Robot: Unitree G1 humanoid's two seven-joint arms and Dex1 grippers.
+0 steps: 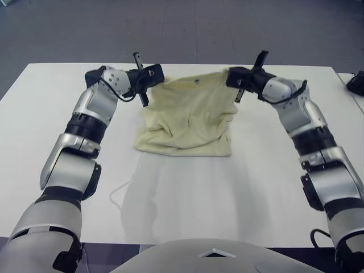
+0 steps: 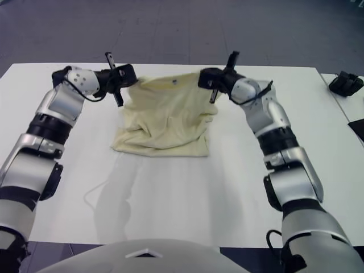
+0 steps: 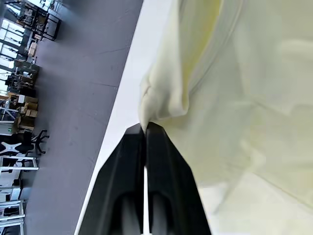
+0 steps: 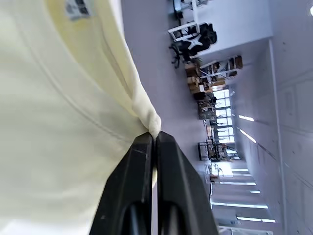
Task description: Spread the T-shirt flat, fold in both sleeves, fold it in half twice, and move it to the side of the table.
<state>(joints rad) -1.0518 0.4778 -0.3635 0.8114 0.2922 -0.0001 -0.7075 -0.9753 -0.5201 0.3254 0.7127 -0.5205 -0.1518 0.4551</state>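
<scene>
A pale yellow cotton T-shirt (image 1: 187,119) sits on the far half of the white rectangular table (image 1: 227,205), roughly midway between the table's left and right edges. Its top hem is lifted off the table and pulled into a line between the two pincers. The lower part sags down and rests on the table in a rumpled heap with creased folds.

The left gripper (image 1: 161,74) hovers just inside the table's far edge, at the shirt's upper left corner. Seen from its own wrist, the two black fingers (image 3: 161,161) are pressed together with no gap, and a bunched knob of yellow fabric is pinched at their tips. The rest of the cloth hangs away from them to one side.

The right gripper (image 1: 229,77) is at the same depth over the table, at the shirt's upper right corner. Its black fingers (image 4: 132,186) are likewise squeezed together on a small fold of the hem. A sewn-in label (image 4: 76,7) shows on the cloth a little way along from that pinch.

On the table's near left part lies what looks like a thin looped cord (image 1: 116,193), though it is too faint to be sure. A small black object (image 1: 356,82) sits beyond the table's far right corner.
</scene>
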